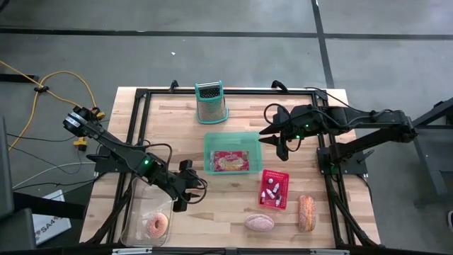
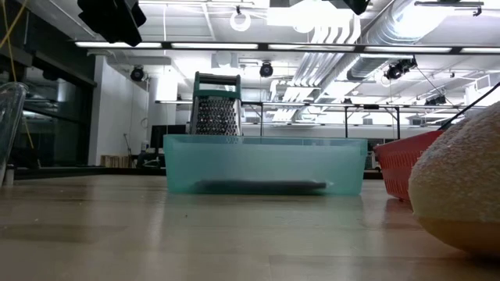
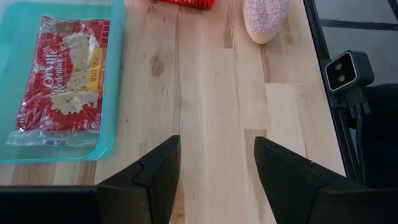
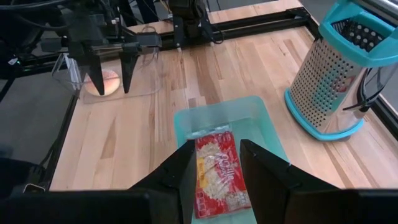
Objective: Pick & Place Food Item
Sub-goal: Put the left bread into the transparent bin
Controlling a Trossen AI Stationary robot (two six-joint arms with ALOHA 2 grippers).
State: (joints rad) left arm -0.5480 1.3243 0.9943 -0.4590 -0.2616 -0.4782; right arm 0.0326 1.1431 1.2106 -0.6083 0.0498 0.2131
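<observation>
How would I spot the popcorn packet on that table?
Find the teal tray at the middle of the wooden table, just in front of the metal grater. The red popcorn packet lies flat inside, the only item in it.

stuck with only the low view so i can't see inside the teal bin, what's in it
Observer: A red popcorn packet lies flat inside the teal bin.
Operator: any grippers near it
Observer: The right gripper hangs open beside the bin, on its grater end.
Operator: and the left one
Observer: The left gripper is open too, between the bin and a clear tray.
Operator: anything in that tray
Observer: Yes, a pink donut sits in it.
</observation>
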